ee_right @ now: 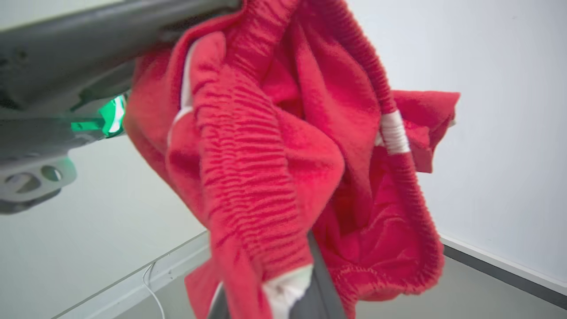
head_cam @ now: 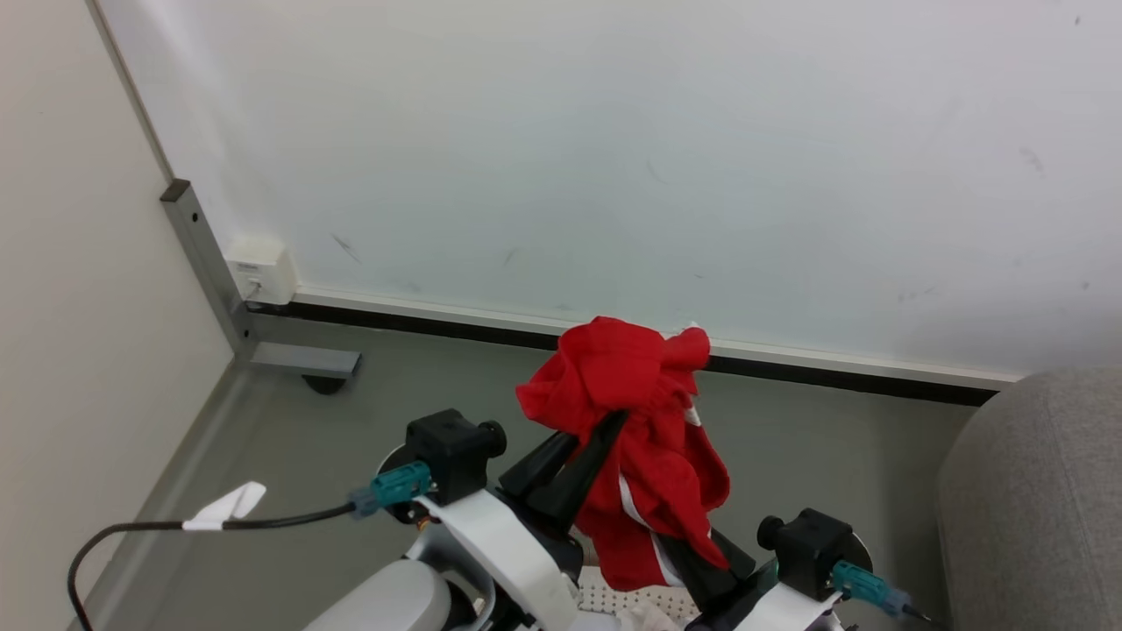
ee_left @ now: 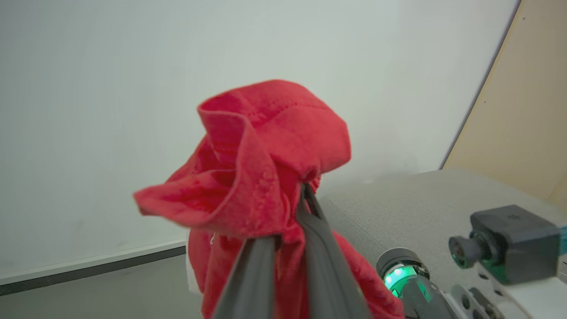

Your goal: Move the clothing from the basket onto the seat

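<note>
The clothing (head_cam: pixel 644 412) is a bunched red garment with white trim, held up in the air in front of the wall. My left gripper (head_cam: pixel 605 431) is shut on its upper folds, and the two dark fingers (ee_left: pixel 316 248) pinch the cloth (ee_left: pixel 270 146) between them. My right gripper (head_cam: pixel 688 552) reaches into the lower end of the garment, where one dark finger (ee_right: pixel 315 283) shows and the rest is covered by the ribbed waistband (ee_right: pixel 248 168). A bit of the white perforated basket (head_cam: pixel 614 600) shows below. The grey seat (head_cam: pixel 1034 499) stands at the right.
A pale wall with a dark baseboard (head_cam: pixel 438 320) runs behind. At the left a grey metal post (head_cam: pixel 206 263) with a foot and a white wall socket (head_cam: pixel 261 270) stand by the corner. A black cable (head_cam: pixel 131 530) trails over the grey floor.
</note>
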